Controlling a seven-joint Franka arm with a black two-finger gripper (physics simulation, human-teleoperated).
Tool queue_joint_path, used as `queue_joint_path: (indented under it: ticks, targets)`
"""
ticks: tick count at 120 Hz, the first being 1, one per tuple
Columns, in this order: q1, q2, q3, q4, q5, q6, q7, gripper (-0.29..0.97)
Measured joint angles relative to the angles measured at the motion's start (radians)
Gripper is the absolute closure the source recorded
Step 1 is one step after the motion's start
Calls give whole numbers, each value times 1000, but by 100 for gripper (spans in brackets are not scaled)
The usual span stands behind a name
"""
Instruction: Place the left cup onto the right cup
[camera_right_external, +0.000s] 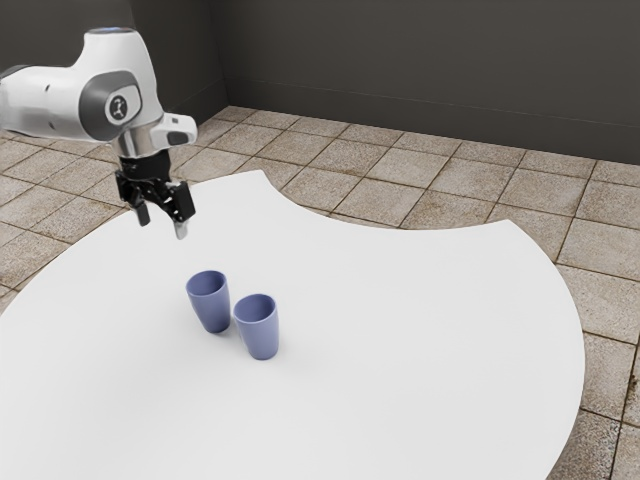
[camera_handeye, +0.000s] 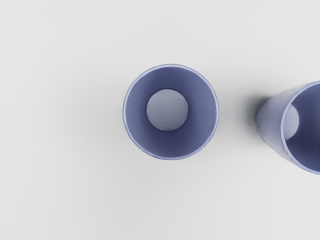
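Observation:
Two blue cups stand upright and close together on the white table (camera_right_external: 420, 330). The left cup (camera_right_external: 208, 300) sits a little farther back than the right cup (camera_right_external: 256, 326). My gripper (camera_right_external: 163, 223) hangs in the air above and to the exterior view's left of the left cup, apart from it, its fingers open with nothing between them. In the wrist view I look straight down into the left cup (camera_handeye: 170, 111), with the right cup (camera_handeye: 295, 127) beside it.
The round white table has a curved cut-out at its far edge (camera_right_external: 330, 215). Around it lies a brown tiled floor (camera_right_external: 420, 165), and a dark wall (camera_right_external: 400, 50) rises behind.

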Motion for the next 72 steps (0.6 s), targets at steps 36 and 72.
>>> queue_joint_path:
  ticks: [36, 72]
  targets:
    - [6, 75, 0, 4, -4, 44, 34, 0]
    - [8, 155, 0, 17, -9, 102, 73, 0]
